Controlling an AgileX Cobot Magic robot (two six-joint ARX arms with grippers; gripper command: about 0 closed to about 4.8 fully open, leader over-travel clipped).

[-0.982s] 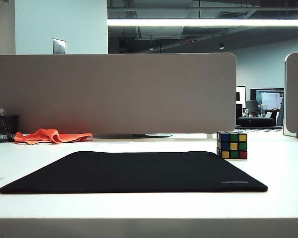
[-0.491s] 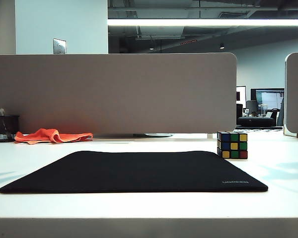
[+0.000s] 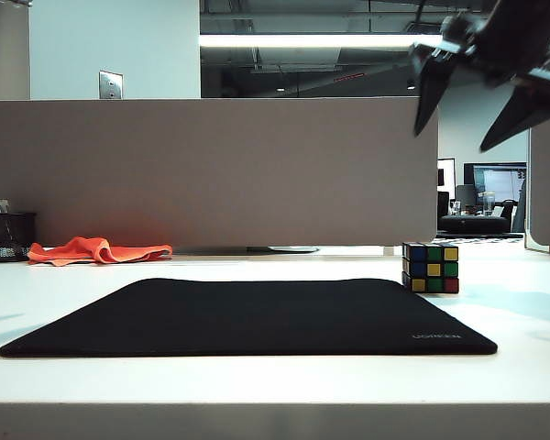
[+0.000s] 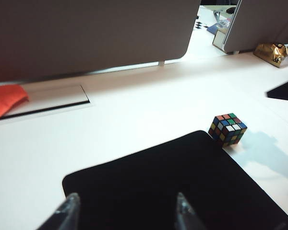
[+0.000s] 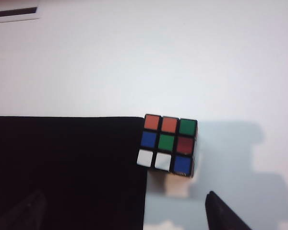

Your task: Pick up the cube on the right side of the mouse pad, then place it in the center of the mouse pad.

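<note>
The cube (image 3: 431, 268) stands on the white table, touching the far right corner of the black mouse pad (image 3: 257, 316). My right gripper (image 3: 452, 139) hangs high above the cube, open, with nothing between its fingers. In the right wrist view the cube (image 5: 168, 144) lies ahead of the open right gripper (image 5: 125, 196), beside the mouse pad's (image 5: 62, 167) edge. My left gripper (image 4: 127, 197) is open and empty over the mouse pad (image 4: 182, 182), with the cube (image 4: 227, 129) well off to one side. The left gripper is outside the exterior view.
A grey partition (image 3: 211, 174) runs along the back of the table and a second one (image 3: 548, 174) stands at the right edge. An orange cloth (image 3: 96, 250) and a black pen cup (image 3: 9, 236) sit at the back left. A gold wrapper (image 4: 271, 50) lies far right.
My right gripper has come into the exterior view at the top right, with its fingers spread. Faint shadows now fall on the table right of the cube. Cube and mouse pad have not moved.
</note>
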